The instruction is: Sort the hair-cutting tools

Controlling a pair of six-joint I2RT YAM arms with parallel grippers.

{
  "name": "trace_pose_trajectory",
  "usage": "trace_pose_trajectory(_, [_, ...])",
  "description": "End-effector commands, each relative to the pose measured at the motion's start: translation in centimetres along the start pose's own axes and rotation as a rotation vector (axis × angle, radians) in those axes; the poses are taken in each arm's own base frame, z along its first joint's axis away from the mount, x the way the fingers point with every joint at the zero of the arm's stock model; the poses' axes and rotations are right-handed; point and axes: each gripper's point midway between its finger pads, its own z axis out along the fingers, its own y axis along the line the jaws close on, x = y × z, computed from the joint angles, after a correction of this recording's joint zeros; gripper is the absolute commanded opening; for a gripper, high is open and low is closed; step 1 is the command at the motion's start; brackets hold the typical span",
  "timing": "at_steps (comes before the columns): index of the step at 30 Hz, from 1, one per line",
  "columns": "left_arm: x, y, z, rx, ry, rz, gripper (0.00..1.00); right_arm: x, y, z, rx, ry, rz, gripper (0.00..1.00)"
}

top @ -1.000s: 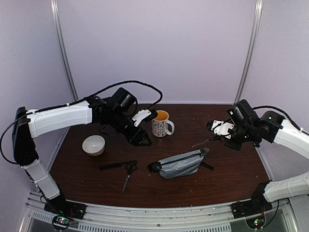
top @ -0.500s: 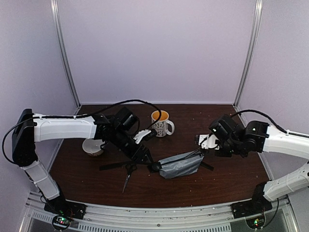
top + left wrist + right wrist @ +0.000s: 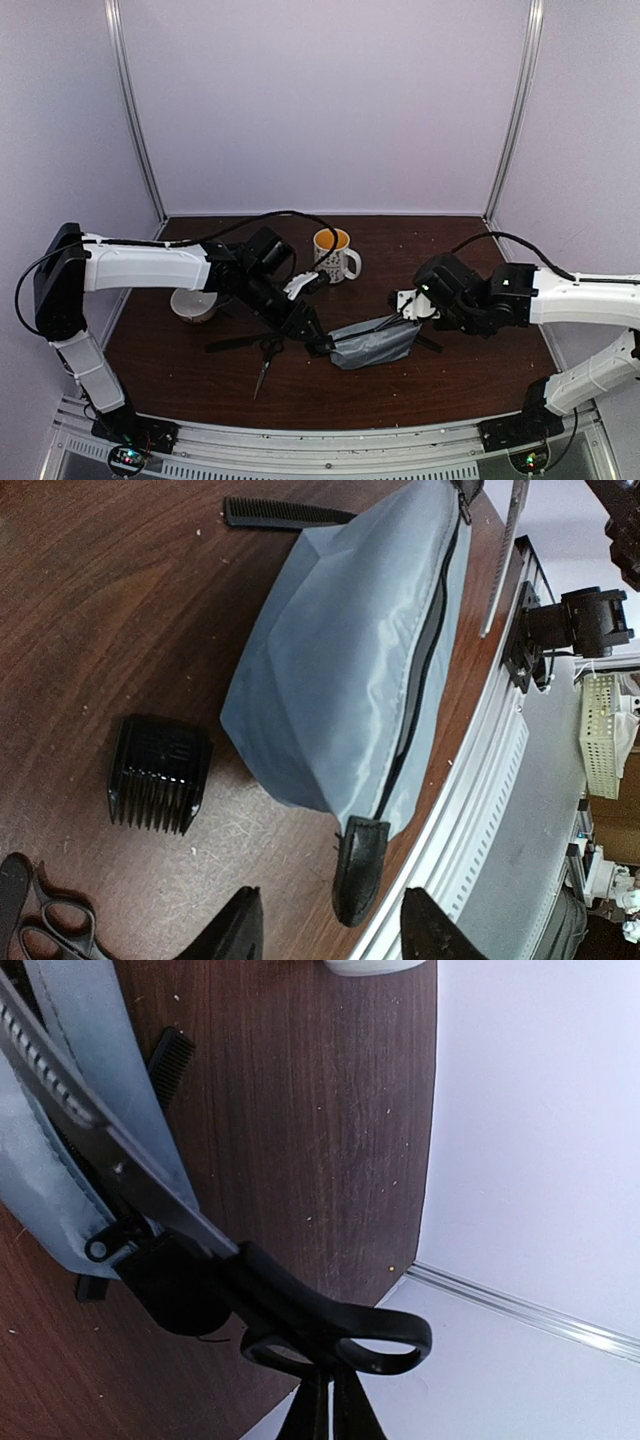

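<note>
Our right tool (image 3: 322, 1415) clamped on the scissors (image 3: 290, 1305), we should ease the blades into the grey pouch (image 3: 340, 650) zip while our open, empty left tool (image 3: 330, 925) steadies its end.

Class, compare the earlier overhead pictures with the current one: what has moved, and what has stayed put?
The left end effector came down from beside the mug to the left end of the pouch, open. The right end effector, shut on scissors, swung left, bringing the blades to the zip. The pouch, mug, bowl, comb and other scissors stayed put.
</note>
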Motion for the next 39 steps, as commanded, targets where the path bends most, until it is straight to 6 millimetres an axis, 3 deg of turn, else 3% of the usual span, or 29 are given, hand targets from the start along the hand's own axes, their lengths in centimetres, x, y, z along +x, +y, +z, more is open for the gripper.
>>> trace_pose_trajectory(1, [-0.9, -1.4, 0.2, 0.063, -0.017, 0.022, 0.49, -0.2, -0.1, 0.2, 0.053, 0.019, -0.026, 0.00])
trace_pose_trajectory(13, [-0.4, -1.7, 0.8, 0.109, 0.015, 0.018, 0.40, -0.8, 0.2, 1.0, 0.088, 0.060, -0.058, 0.00])
trace_pose_trajectory(17, [-0.4, -1.7, 1.0, 0.112, 0.018, 0.024, 0.30, -0.7, -0.1, 1.0, 0.109, 0.072, -0.056, 0.00])
trace_pose_trajectory(22, [-0.4, -1.6, 1.1, 0.113, 0.018, 0.029, 0.11, -0.3, -0.3, 0.9, 0.122, 0.083, -0.045, 0.00])
trace_pose_trajectory(30, [-0.8, -2.2, 0.8, 0.131, 0.008, 0.037, 0.04, -0.5, -0.2, 1.3, 0.144, 0.107, -0.082, 0.00])
trace_pose_trajectory(39, [-0.8, -2.3, 1.0, 0.152, -0.003, 0.018, 0.03, -1.1, 0.2, 1.2, 0.188, 0.115, -0.157, 0.00])
